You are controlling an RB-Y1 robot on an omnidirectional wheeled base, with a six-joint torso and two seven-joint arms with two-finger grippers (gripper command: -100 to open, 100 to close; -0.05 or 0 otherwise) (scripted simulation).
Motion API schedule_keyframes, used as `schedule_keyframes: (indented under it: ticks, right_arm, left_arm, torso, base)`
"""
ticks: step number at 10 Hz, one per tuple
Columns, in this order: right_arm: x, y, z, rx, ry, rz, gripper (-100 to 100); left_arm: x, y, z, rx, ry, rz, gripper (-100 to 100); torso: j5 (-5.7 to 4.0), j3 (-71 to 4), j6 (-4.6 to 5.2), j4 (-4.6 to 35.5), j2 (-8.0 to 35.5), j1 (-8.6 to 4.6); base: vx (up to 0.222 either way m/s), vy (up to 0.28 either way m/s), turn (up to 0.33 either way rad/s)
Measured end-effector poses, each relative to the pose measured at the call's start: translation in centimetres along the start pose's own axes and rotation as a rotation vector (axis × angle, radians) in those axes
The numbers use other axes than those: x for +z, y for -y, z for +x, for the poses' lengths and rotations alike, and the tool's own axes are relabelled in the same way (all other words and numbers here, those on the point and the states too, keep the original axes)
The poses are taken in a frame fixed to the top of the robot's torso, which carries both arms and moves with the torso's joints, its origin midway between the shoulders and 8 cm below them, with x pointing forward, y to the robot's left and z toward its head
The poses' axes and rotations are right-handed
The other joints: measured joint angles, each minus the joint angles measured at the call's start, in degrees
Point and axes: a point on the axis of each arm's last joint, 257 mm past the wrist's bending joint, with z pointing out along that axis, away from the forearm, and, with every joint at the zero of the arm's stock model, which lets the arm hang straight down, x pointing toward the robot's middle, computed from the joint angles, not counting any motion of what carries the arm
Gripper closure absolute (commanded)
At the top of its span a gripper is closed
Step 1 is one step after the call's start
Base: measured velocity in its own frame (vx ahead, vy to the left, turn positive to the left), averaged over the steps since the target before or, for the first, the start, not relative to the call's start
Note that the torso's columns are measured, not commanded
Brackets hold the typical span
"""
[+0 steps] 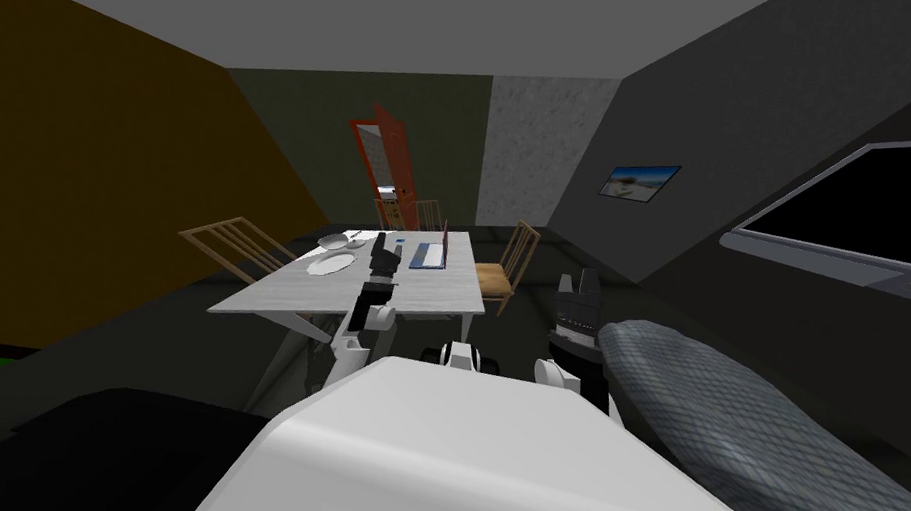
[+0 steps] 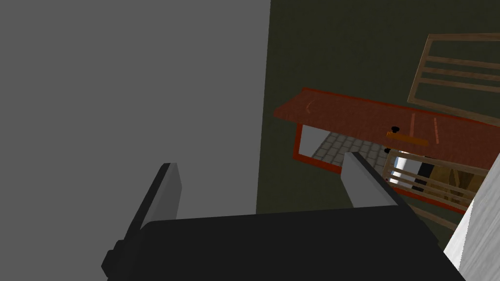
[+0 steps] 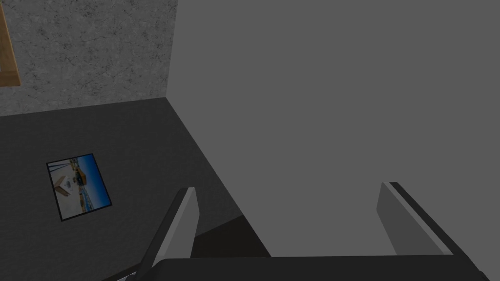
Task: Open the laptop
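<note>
- Laptop (image 1: 428, 253) sits on the far right part of the white table (image 1: 276, 295) in the head view. Its base lies flat and its reddish lid rises from the base's right side. I judge it at least partly open already, though I cannot tell the angle.
- In the same view my left gripper (image 1: 381, 249) hangs over the table just left of the laptop, apart from it. A plate (image 1: 331, 263) and a bowl (image 1: 334, 242) lie further left. My right gripper (image 1: 578, 287) is raised on the near right, well apart from the table.
- In the left wrist view my fingers (image 2: 166, 195) stand wide apart with nothing between them. They point toward the far wall and a red door (image 2: 371, 119), not at the laptop.
- In the right wrist view that hand's fingers (image 3: 185, 219) are also spread wide and empty.
- To do this step well, I would first turn my left wrist down until the lid comes into its view.
- I would then set one fingertip against the lid's free top edge and swing it to the right, following the arc about the hinge.
- The push should be light and steady. The laptop lies near the table's right edge, and a hard shove could slide the base instead of turning the lid.
</note>
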Motion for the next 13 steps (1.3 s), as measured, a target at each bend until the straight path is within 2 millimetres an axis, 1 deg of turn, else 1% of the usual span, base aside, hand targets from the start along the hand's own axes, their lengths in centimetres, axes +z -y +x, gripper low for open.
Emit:
schedule_keyframes:
  ticks: [4,6,8,13]
  right_arm:
    - [0.0,0.0,0.0,0.000,0.000,0.000,0]
    - [0.0,0.0,0.0,0.000,0.000,0.000,0]
    - [0.0,0.0,0.0,0.000,0.000,0.000,0]
    - [0.0,0.0,0.0,0.000,0.000,0.000,0]
  left_arm:
    - [1.9,-3.7,-2.3,-0.012,0.040,-0.077,-100]
    - [3.2,-4.5,-2.8,-0.019,0.053,-0.099,-100]
    - [4.4,-6.3,-3.8,-0.034,0.075,-0.134,-100]
    - [6.1,-10.8,-5.2,-0.088,0.134,-0.232,-100]
  torso:
    - [0.01,0.0,0.01,0.0,0.0,0.02]
    - [0.03,0.0,0.00,0.0,0.0,0.11]
    - [-0.01,0.0,0.00,0.0,0.0,-0.01]
    - [0.00,0.0,0.01,0.0,0.0,0.00]
  base:
    - [0.015,-0.064,0.008]
    - [0.014,-0.047,0.006]
    - [0.022,-0.071,0.010]
    - [0.013,-0.058,0.007]
